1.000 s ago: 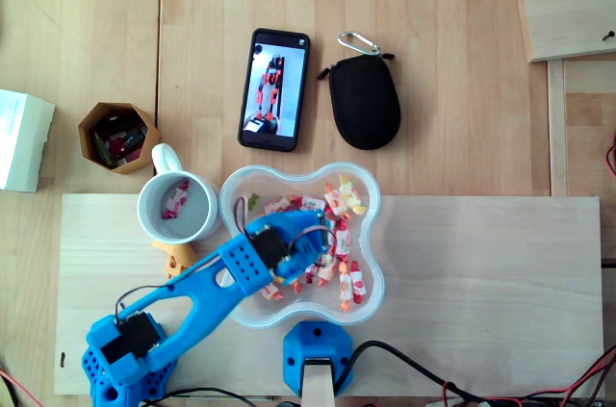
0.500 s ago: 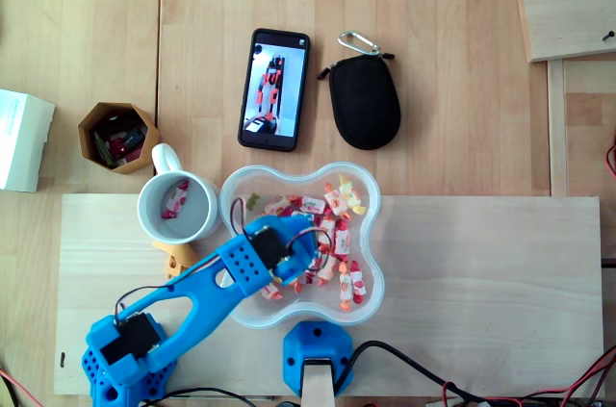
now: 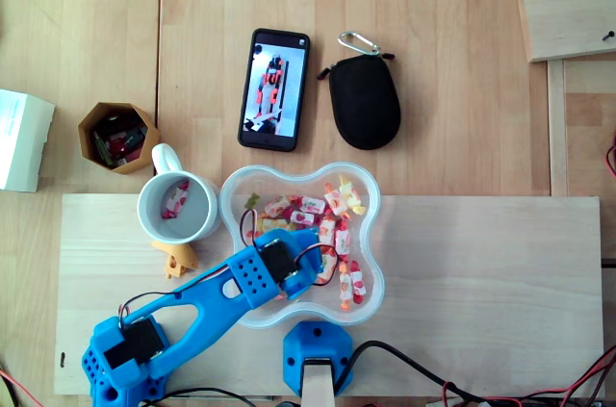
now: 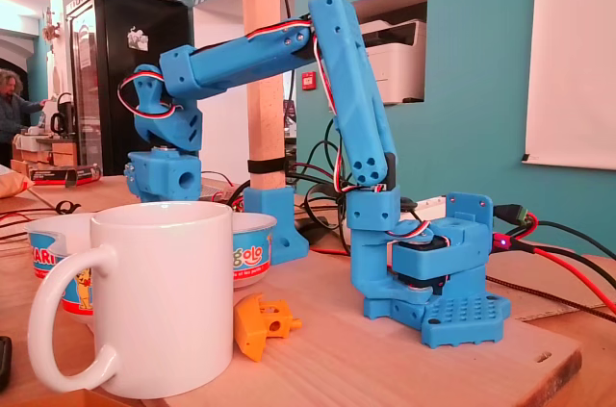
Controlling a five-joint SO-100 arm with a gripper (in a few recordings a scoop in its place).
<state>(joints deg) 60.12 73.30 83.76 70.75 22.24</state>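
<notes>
In the overhead view the blue hand hangs over the clear, flower-shaped plastic bowl, among many red and white wrapped candies; I cannot tell if its fingers are apart or together. One wrapped candy already lies in the white ceramic mug just beside the bowl. In the fixed view the hand stands above the bowl, behind the mug, and its fingers are hidden.

Overhead: mug left of bowl

Tips of the claw hide beneath its wrist.
</notes>
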